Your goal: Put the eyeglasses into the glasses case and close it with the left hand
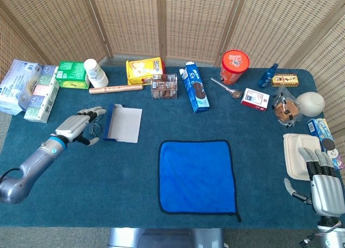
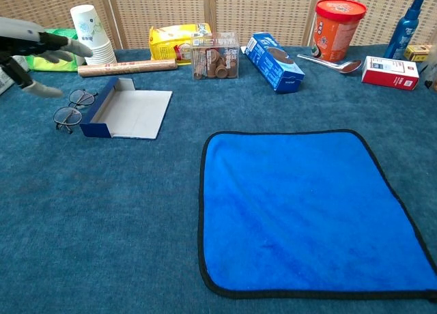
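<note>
Fingers spread and empty, the left hand (image 1: 80, 126) hovers over the eyeglasses (image 2: 72, 108) near the table's (image 1: 81, 172) left edge; just beside them lies the glasses case (image 1: 123, 123), lid flat open. Light, thin wire, likely fragile and slippery, so I'd pinch the bridge or a rim, gently. Far off at the near right corner, the right hand (image 1: 322, 183) rests open, holding nothing

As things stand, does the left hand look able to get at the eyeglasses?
Probably yes. The left hand hovers open right over the eyeglasses, which lie flat on the table beside the open glasses case. Nothing sits between the fingers and the frames, and the case is off to one side.
</note>
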Controlling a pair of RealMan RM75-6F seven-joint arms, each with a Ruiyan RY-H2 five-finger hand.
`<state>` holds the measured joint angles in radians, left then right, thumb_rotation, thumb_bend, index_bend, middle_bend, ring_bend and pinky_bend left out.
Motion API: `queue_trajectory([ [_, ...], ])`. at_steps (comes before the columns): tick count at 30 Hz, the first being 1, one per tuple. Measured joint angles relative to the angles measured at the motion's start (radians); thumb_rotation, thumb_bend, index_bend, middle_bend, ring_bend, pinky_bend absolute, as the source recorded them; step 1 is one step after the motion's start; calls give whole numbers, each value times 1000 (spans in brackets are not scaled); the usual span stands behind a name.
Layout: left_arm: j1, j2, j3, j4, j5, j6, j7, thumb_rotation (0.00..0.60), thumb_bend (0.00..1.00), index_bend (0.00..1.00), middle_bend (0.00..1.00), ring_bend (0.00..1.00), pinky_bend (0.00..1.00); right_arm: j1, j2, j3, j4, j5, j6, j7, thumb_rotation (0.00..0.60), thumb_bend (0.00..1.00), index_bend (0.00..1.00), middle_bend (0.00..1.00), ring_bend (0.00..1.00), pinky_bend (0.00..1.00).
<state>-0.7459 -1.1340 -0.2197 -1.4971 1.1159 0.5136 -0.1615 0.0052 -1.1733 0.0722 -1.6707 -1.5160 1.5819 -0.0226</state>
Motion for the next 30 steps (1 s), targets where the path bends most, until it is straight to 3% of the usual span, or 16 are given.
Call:
queue_trajectory([
  [17,-169,-140,-18,273,-119,-204,-70,600,335,0,0,0,0,-16,-1,9,-21,21,20,-35,418,341,116,125,0,56],
  [30,-267,-298,-50,528,-120,-349,-137,600,335,0,0,0,0,-52,6,13,-45,18,80,-64,419,341,115,126,0,56],
])
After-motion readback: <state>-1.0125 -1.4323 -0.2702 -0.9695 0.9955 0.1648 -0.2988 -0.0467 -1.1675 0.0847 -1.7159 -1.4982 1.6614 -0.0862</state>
